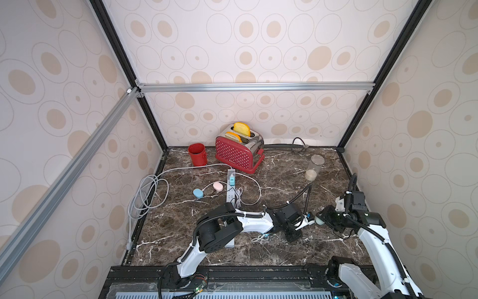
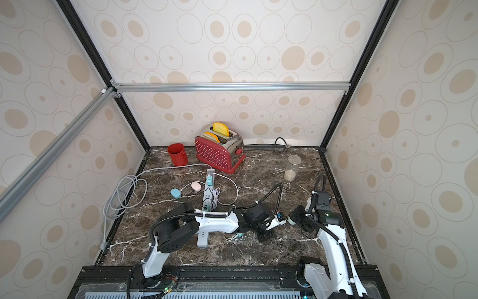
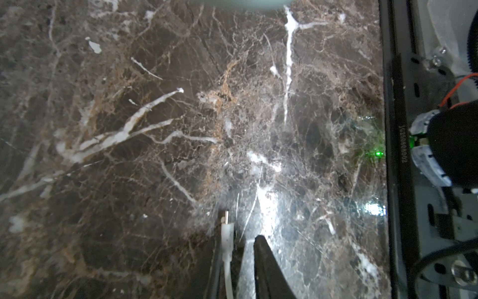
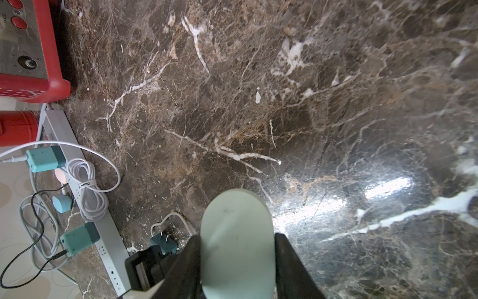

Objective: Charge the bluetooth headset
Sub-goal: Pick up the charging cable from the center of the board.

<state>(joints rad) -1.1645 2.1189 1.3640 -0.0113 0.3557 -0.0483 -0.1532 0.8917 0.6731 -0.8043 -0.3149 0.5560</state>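
The case (image 4: 236,220), pale green, is clamped between both fingers of the right gripper (image 4: 238,239) and held above the table (image 4: 336,103). Its port shows in no view, so the plug (image 3: 227,230) may meet plain shell and push the case askew in that grip.

The plug lies along one finger of the left gripper (image 3: 239,236). The jaws stand narrow about it, but a gap shows on the other side, and I cannot tell whether it is pinched firm. If it is loose, it would likely tilt or slide back on contact instead of seating.

The cable (image 3: 227,274) seems to run back to a teal adapter (image 4: 163,242). The adapter lies on the table, prongs up, near the strip (image 4: 111,240) but not in it. Until it is plugged in, even a seated plug would give no charge, and a tug on the cable could drag it.

In a top view the case (image 1: 318,220) is at the near right of the table, just beside the left gripper's tip and apart from it, with the two grippers facing each other. In the left wrist view it is only a blurred pale edge ahead of the plug's tip.
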